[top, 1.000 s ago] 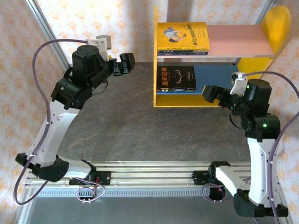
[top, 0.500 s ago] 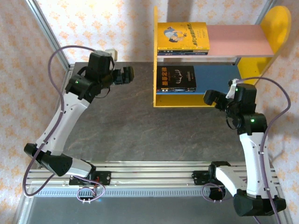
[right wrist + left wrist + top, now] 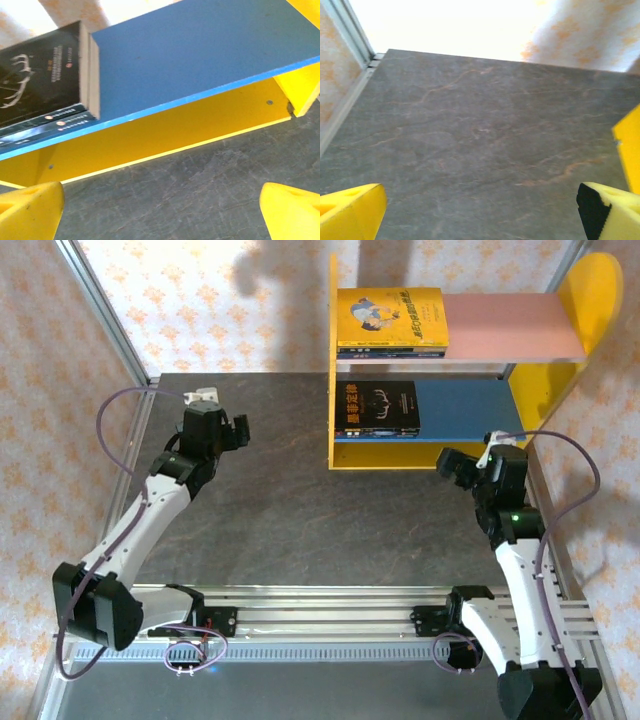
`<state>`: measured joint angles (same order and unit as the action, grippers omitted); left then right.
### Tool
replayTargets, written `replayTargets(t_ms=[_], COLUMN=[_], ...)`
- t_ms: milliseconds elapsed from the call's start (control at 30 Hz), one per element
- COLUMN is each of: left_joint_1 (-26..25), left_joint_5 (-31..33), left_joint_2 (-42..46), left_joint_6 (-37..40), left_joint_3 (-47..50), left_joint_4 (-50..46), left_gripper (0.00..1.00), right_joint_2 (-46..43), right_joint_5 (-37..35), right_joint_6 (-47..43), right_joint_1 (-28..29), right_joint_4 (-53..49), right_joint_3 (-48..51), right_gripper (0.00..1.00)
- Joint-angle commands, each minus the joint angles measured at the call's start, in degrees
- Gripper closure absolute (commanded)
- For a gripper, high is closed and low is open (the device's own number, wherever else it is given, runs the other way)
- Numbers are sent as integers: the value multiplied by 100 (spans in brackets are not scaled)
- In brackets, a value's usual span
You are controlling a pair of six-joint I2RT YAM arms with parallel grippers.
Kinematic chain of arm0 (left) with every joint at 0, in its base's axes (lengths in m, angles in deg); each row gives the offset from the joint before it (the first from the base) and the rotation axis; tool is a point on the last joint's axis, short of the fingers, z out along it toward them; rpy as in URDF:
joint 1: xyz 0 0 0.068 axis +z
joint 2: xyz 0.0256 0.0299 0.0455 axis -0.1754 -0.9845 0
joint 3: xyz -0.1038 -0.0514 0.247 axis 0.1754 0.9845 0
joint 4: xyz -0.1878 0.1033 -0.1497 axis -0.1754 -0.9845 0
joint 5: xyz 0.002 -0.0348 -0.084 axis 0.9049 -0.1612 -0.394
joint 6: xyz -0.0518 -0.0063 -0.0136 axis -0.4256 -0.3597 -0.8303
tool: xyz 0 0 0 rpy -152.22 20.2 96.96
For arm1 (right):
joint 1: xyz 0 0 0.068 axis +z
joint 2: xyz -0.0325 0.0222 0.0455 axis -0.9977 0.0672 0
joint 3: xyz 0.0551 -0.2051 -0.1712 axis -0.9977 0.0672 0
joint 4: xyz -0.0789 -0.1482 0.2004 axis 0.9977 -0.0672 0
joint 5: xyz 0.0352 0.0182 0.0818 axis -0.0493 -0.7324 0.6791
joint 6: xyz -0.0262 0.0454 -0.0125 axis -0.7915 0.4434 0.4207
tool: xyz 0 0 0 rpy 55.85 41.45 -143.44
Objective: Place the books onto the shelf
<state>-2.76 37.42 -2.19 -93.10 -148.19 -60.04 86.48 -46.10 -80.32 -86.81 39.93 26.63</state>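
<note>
I saw the left gripper [image 3: 240,430] pull back toward seven o'clock across the table [image 3: 300,510], while the right gripper [image 3: 450,466] eased toward six o'clock, off the shelf [image 3: 400,456].

Work cell surroundings
Dark grey marbled tabletop [image 3: 300,520]; walls [image 3: 200,300] papered cream with orange floral motifs; aluminium frame post [image 3: 102,310] at left; slotted rail [image 3: 330,622] along near edge.

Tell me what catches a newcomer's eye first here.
The bright shelf at the table's far right: a yellow book lies topmost on its pink upper board, a stack of black books on its blue lower board. The left gripper and right gripper hang open and empty, clear of it.
</note>
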Motion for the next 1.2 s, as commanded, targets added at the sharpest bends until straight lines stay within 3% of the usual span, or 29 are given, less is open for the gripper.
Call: replayTargets(t_ms=[0,200,400,533,733,833,933,967,1033,1133,1167], left_joint_1=[146,450,1108,1251,1294,1293,1287,1286,1286,1216,1217], left_joint_5=[648,962,168,160,179,125,121,-93,-146,-101,-63], left_joint_2=[-256,-474,-514,-692,-916,-1292,-1614,-1738,-1497,-1670,-1576], left_joint_6=[442,617,297,438,640,718,710,827,762,918,849], left_joint_3=[349,977,2049,2570,3419,4147,4297,4246,3878,3976,3924], left_joint_4=[902,1371,2744,3629,5364,7070,7669,7791,6575,7104,6834], left_gripper=[1,0,1,0,0,0,1,1,1,1,1], right_joint_2=[60,-181,-238,-210,-248,-347,-385,-381,-368,-383,-381], right_joint_5=[-560,-847,-850,-866,-841,-873,-867,-864,-828,-723,-716], right_joint_6=[-101,-340,-233,-130,-177,-196,-242,-234,-249,-264,-261], right_joint_1=[15,15,15,23,14,15,15,14,14,14,15], right_joint_4=[558,1102,1413,1523,1612,1831,1965,2003,2127,2586,2749], right_joint_3=[76,683,1097,1237,1335,1480,1558,1578,1636,1858,1952], right_gripper=[1,1,1,1,1,1,1,1,1,1,1])
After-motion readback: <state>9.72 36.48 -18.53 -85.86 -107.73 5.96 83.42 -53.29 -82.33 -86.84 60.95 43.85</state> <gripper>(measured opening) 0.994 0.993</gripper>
